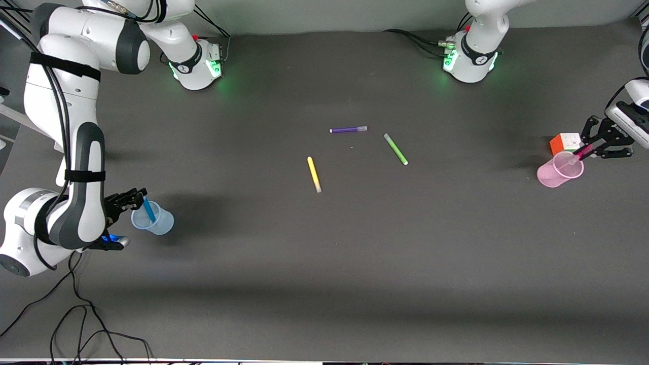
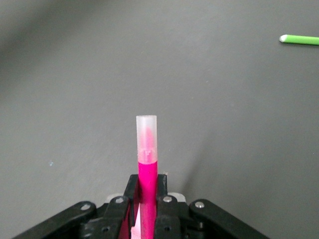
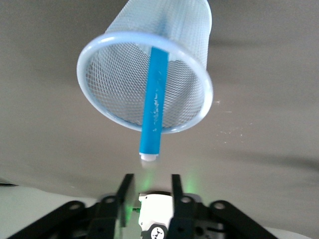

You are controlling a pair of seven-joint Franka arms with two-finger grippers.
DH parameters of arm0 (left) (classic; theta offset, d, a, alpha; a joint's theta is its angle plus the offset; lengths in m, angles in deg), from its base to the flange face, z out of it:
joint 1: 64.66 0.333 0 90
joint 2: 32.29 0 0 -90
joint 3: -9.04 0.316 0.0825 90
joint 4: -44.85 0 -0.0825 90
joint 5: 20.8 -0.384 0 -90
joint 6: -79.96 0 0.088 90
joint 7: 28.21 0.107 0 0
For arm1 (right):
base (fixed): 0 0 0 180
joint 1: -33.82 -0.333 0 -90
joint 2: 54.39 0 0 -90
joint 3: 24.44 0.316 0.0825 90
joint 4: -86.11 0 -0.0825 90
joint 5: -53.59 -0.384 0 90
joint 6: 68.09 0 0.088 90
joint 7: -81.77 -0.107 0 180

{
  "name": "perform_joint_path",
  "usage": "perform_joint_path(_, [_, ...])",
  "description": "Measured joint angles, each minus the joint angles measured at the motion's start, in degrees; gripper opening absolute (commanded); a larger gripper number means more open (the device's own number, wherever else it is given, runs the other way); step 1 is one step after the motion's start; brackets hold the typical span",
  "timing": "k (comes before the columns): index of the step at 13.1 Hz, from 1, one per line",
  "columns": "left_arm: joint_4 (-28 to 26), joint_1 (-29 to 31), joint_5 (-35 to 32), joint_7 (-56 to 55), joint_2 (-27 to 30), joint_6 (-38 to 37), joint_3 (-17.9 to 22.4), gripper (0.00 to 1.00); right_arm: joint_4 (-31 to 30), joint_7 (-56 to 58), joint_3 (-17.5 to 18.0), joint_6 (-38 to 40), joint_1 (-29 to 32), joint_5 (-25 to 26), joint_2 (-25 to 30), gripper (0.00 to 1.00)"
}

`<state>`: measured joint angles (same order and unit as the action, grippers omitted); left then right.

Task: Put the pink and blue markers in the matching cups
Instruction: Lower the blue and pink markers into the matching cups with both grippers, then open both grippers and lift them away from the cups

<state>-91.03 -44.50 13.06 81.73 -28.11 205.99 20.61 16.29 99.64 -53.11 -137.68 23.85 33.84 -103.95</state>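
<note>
Pink marker (image 2: 147,164) sits pinched between the fingers of the left gripper (image 1: 588,148) at the right edge of the front frame, slanting down with its lower end above the pale pink cup (image 1: 560,171). In the left wrist view the marker runs up the lower middle of the picture, clear cap outward, both pads pressed against its barrel. Touching the pink cup's upper edge in the front frame is a colour cube (image 1: 565,143), orange and white faces showing.

At the lower left of the front frame the blue marker (image 1: 149,210) leans in the pale blue cup (image 1: 152,218), its upper end sticking out over the rim. The right gripper (image 1: 133,198) hovers just above that end with its fingers spread and a gap on each side; the right wrist view shows the blue marker (image 3: 153,107) resting in the meshed blue cup (image 3: 149,74), clear of both fingers (image 3: 125,185).

Near the centre of the front frame lie three loose markers, well apart from both cups: a purple marker (image 1: 348,130) uppermost, a green marker (image 1: 395,149) to its lower right, and a yellow marker (image 1: 314,174) lowest. The grey table (image 1: 355,263) fills the rest of the frame.
</note>
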Motion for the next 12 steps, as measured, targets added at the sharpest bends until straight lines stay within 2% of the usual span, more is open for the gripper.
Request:
perform_joint_path(5, [0.1, 4.7, 12.6, 19.9, -8.8, -1.8, 0.0, 0.0, 1.8, -0.1, -0.1, 0.1, 0.0, 0.0, 0.1, 1.0])
perform_joint_path(8, [0.6, 5.7, 14.8, 23.1, -10.9, -2.8, 0.0, 0.0, 4.0, -1.2, -0.3, 0.6, -0.4, 0.1, 3.3, 1.0])
perform_joint_path(9, [0.9, 5.8, 15.0, 23.1, -11.1, -2.9, 0.0, 0.08, 4.3, -3.3, -0.4, 0.8, -0.9, 0.3, 5.5, 1.0])
perform_joint_path(11, [1.6, 5.9, 15.2, 23.1, -11.7, -3.7, 0.0, 0.78, 4.6, -8.3, -0.6, 0.9, -2.8, 1.3, 10.8, 1.0])
perform_joint_path(12, [2.0, 6.0, 15.2, 23.2, -12.3, -4.1, 0.0, 0.99, 4.4, -11.0, -0.7, 0.9, -4.2, 2.4, 13.8, 1.0])
